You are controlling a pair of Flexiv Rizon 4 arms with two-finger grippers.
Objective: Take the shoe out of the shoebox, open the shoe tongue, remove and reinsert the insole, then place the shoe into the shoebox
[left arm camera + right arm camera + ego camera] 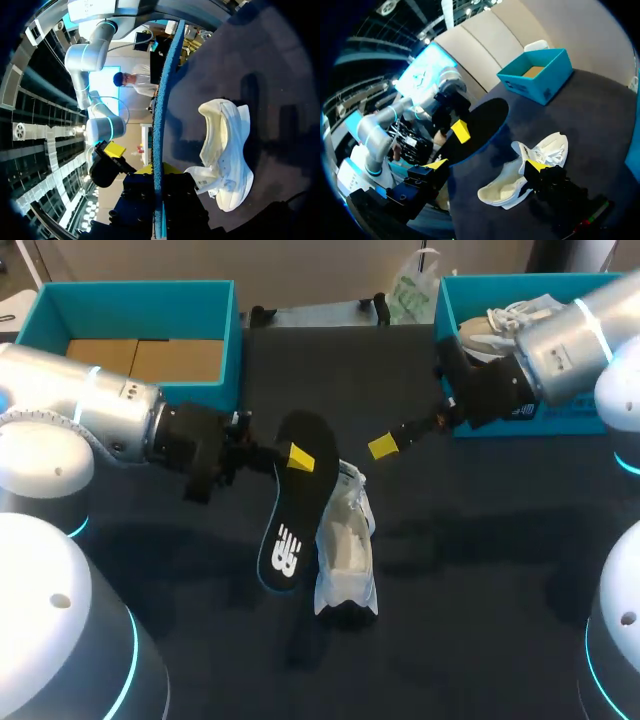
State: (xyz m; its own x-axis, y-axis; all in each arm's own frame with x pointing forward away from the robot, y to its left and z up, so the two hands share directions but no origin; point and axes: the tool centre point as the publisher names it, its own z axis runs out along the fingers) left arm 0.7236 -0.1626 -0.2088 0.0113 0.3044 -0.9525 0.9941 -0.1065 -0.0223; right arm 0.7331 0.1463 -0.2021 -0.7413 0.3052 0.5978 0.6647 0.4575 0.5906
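Observation:
My left gripper (pixel 297 457) is shut on a black insole (pixel 292 505) and holds it roughly flat above the table. In the left wrist view the insole (pixel 161 115) runs edge-on out from between the left gripper (pixel 157 172). The white shoe (pixel 346 540) lies on the dark table just right of the insole, its opening up and the tongue pulled back. My right gripper (pixel 385 447) hangs open to the right of the insole, touching nothing. From the right wrist the right gripper (pixel 487 165) stands wide over the shoe (pixel 545 150), with the insole (pixel 480 122) ahead.
A teal shoebox (pixel 215 300) with a cardboard floor stands at the back left. A second teal box (pixel 560 418) at the back right holds another white shoe (pixel 500 325). A plastic bag (pixel 412 285) lies behind between them.

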